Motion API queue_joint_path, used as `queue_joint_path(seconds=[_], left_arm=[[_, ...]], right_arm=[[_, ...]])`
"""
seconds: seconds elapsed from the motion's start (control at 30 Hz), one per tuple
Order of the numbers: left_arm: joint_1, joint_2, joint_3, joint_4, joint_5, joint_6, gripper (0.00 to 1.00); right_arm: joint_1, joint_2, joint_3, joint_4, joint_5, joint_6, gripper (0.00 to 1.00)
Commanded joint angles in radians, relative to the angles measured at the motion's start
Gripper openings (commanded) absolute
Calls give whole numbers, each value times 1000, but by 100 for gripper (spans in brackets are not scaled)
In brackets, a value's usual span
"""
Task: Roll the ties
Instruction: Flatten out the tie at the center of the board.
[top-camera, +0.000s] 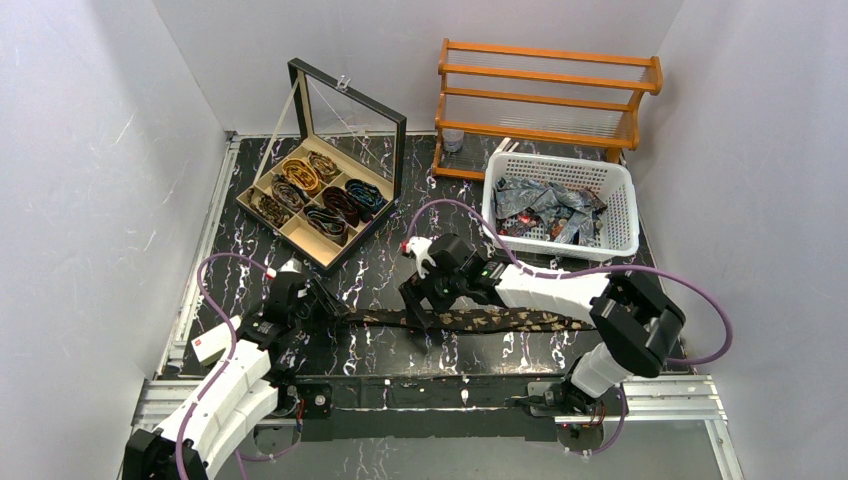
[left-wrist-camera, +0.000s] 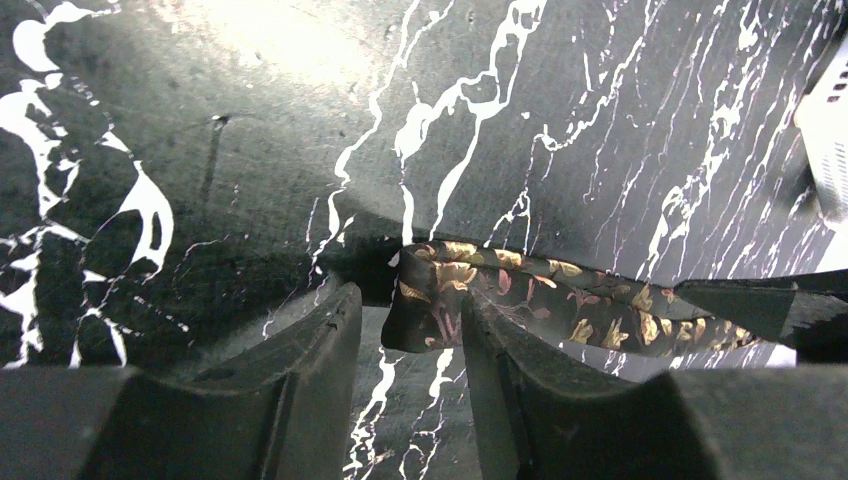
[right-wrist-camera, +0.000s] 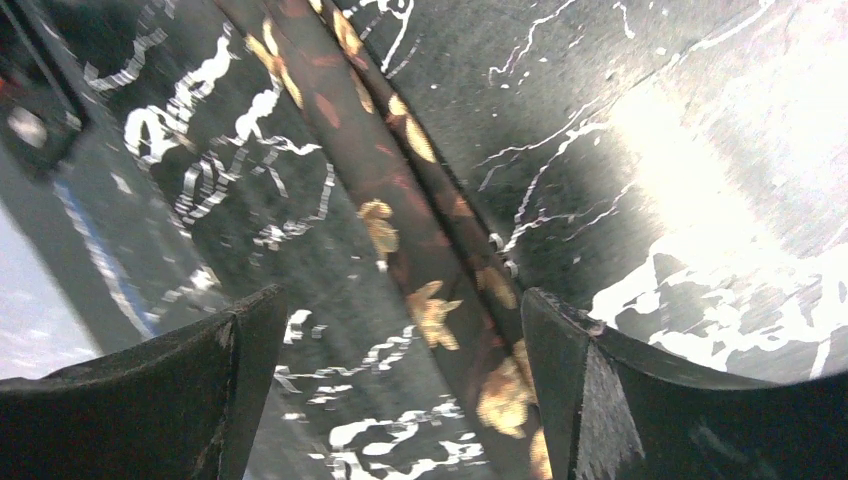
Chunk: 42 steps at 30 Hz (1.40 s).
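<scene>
Black worktop (top-camera: 450, 200), white marble veining. Plain white walls (top-camera: 90, 180) close it on left, far and right edges. Orange-brown wooden rack (top-camera: 545, 95) at far right corner. Aluminium rail (top-camera: 680, 398) along near edge. Bright glare (left-wrist-camera: 270, 30) on surface.

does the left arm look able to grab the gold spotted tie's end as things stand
Probably yes: the tie ends flat on the table at the left gripper, jaws parted, nothing over it. The right gripper straddles it farther along, open.
</scene>
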<state>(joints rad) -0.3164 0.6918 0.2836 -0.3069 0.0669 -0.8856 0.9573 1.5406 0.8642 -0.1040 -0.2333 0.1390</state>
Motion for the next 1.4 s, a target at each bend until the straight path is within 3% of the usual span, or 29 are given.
queue_joint_path(seconds=[0.0, 0.27, 0.43, 0.57, 0.77, 0.8, 0.9, 1.07, 1.27, 1.37], left_arm=[[0, 0, 60, -76, -53, -20, 49], [-1, -6, 88, -100, -50, -12, 52], [0, -3, 94, -101, -44, -1, 52], [0, -3, 94, -100, -41, 0, 52], [0, -1, 94, -97, -39, 4, 52], [0, -2, 94, -97, -38, 5, 52], [0, -6, 93, -94, -38, 8, 52], [0, -5, 90, -91, -40, 5, 52], [0, -2, 89, -82, -48, 13, 54], [0, 6, 77, -57, -41, 28, 57]], right_arm=[[-3, 10, 9, 80, -50, -349, 99], [-4, 81, 10, -22, -213, -533, 96], [-5, 120, -18, 1, -142, -599, 88], [-7, 155, -26, 51, -82, -596, 61], [-7, 159, 1, 28, -159, -602, 41], [-7, 159, 12, 16, -171, -604, 43], [-8, 161, 54, -42, -177, -608, 67], [-7, 108, 107, -34, -90, -495, 80], [-7, -62, 93, 119, 237, -72, 97], [-9, -135, 26, 148, 447, 230, 99]])
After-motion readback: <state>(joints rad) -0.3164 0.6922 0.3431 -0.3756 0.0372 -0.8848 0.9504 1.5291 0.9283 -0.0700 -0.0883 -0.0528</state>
